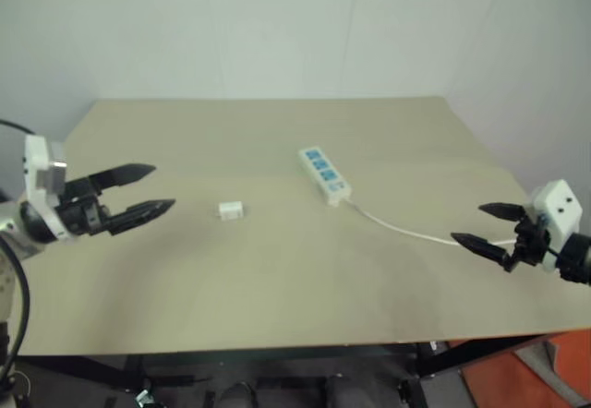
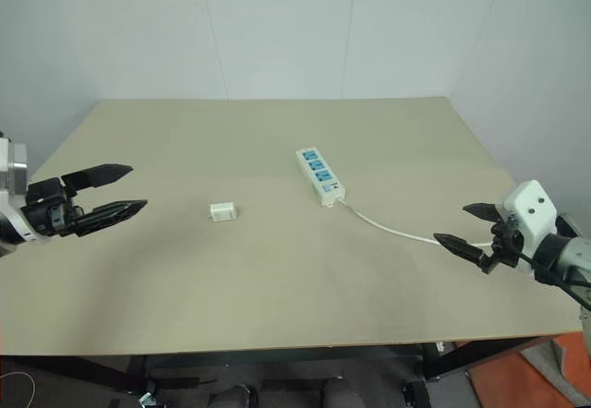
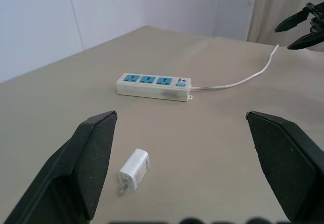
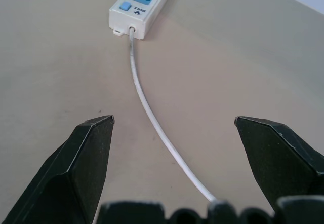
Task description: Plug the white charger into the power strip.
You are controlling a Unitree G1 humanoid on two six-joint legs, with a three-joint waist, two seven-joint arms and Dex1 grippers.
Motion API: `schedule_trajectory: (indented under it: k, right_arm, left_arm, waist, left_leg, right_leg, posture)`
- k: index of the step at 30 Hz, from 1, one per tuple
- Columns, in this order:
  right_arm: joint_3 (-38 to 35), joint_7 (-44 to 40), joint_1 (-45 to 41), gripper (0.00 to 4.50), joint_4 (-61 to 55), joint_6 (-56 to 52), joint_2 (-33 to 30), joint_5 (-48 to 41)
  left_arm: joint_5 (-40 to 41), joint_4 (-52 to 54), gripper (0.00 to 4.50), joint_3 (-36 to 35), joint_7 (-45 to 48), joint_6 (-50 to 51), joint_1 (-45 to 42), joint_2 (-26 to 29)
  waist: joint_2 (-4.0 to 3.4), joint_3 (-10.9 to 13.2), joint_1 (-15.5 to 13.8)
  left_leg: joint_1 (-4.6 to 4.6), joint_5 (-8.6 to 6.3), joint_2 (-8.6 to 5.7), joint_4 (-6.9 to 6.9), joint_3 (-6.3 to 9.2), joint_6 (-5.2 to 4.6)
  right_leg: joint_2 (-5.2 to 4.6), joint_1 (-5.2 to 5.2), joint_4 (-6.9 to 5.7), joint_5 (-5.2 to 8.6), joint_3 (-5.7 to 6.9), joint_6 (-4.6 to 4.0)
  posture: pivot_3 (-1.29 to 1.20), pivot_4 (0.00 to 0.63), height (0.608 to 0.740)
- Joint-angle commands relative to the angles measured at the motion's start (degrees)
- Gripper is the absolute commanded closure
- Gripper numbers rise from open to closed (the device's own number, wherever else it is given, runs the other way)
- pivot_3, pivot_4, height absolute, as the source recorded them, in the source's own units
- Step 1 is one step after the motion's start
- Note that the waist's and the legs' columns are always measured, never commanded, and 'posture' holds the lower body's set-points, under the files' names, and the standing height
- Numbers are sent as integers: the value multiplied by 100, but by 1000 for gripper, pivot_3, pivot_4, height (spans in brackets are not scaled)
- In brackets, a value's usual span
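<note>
The white charger (image 1: pixel 230 210) lies on its side on the tan table (image 1: pixel 277 279), left of centre, its prongs showing in the left wrist view (image 3: pixel 133 170). The power strip (image 1: pixel 324 174) lies flat near the middle with its blue socket faces up, and its thin white cord (image 1: pixel 406 230) trails toward the right edge. My left gripper (image 1: pixel 157 190) hovers open above the table, left of the charger, pointing at it with nothing between its fingers. My right gripper (image 1: pixel 477 225) hangs open at the right, over the cord (image 4: pixel 152 117), apart from the strip (image 4: pixel 139 3).
White walls close the back and right of the table. The table's front edge runs along the bottom, with dark frame bars and an orange object (image 1: pixel 526 371) below at the right. Bare tabletop spreads between the charger and the front edge.
</note>
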State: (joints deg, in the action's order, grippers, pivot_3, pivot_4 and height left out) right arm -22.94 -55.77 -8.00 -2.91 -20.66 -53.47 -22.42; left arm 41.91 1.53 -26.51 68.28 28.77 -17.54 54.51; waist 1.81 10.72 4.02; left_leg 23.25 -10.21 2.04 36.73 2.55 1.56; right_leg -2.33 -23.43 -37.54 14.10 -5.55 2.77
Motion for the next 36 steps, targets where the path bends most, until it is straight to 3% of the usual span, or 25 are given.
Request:
schedule_trajectory:
  k: [1,14,19,28,36]
  right_arm:
    - [9,118,-24,0,-48,182,42,73]
    - [-119,207,128,0,-149,340,85,83]
    - [314,704,-554,0,4,215,864,-142]
    - [1821,1821,-2734,0,2477,1535,2913,1151]
    - [2051,2487,-4276,0,5278,2742,3915,1648]
  left_arm:
    - [36,158,33,-210,22,-13,10,191]
    - [-63,-192,33,70,102,-179,-411,165]
    - [-184,-385,33,263,128,-304,-638,77]
    - [-777,-149,33,995,81,-555,-784,12]
    - [-936,390,33,1130,2,-611,-303,-118]
  waist:
    - [0,0,-6]
    - [0,1,-21]
    - [1,1,30]
    - [-3,6,94]
    - [-4,7,99]
  left_leg:
    - [0,0,0,0,0,0]
    - [3,0,-1,0,0,0]
    - [-1,0,0,0,-2,0]
    - [35,1,-1,-4,-1,0]
    - [67,2,-2,-22,3,0]
  right_leg:
    - [0,0,0,0,0,0]
    - [-1,-1,3,1,1,-2]
    - [0,0,2,0,-2,0]
    - [3,-40,-4,-9,-5,3]
    - [2,-75,-2,-37,-3,-39]
  posture:
    - [0,150,740]
    - [0,150,740]
    - [0,150,740]
    - [0,150,740]
    - [0,150,740]
